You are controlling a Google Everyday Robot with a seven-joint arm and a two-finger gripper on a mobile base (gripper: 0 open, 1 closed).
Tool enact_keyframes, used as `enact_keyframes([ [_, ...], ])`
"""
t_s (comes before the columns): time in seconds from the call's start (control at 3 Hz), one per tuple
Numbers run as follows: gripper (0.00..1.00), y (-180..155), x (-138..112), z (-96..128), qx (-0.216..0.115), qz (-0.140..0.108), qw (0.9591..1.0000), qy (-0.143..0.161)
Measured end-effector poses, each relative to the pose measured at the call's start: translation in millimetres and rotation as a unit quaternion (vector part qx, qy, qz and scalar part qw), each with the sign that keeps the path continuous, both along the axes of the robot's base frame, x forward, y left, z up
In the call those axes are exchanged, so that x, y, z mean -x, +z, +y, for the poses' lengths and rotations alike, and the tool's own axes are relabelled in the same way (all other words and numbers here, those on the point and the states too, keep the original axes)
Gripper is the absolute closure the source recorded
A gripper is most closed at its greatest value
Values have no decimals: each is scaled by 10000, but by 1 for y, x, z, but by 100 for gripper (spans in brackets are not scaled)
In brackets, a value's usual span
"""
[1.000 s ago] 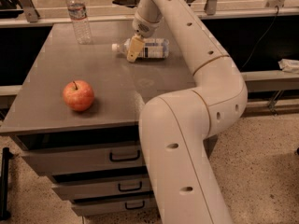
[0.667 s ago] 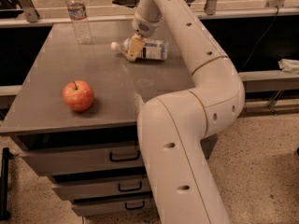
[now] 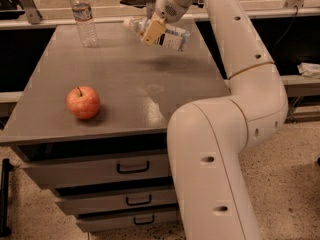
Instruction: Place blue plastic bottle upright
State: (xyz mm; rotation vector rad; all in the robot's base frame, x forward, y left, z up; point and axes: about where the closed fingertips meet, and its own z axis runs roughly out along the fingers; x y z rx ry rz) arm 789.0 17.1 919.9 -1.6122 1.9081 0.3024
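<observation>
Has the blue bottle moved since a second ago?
Yes. Held in the end effector, the blue bottle has risen off the table, judged against the apple, which stayed put.

Outstretched arm holds pincer (image 3: 151, 32) aloft, clamped tight.

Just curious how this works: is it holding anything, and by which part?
The gripper, up over the table, is shut on the blue plastic bottle, gripping its body near the cap end.

A lab or workshop is seen: grey worktop (image 3: 130, 99) with drawers (image 3: 132, 168), speckled floor (image 3: 295, 184) — and the tool (image 3: 152, 31) is held above the far side, clamped on the blue plastic bottle (image 3: 172, 38).
</observation>
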Motion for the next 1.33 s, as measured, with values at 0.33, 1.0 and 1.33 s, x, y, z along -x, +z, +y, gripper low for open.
enact_keyframes([
  [0.33, 100, 29, 6, -15, -878, -223, 9958, 148],
  [1.0, 100, 47, 16, -31, -3026, -342, 9492, 788],
  [1.33, 100, 53, 18, -42, -3593, -432, 9277, 917],
])
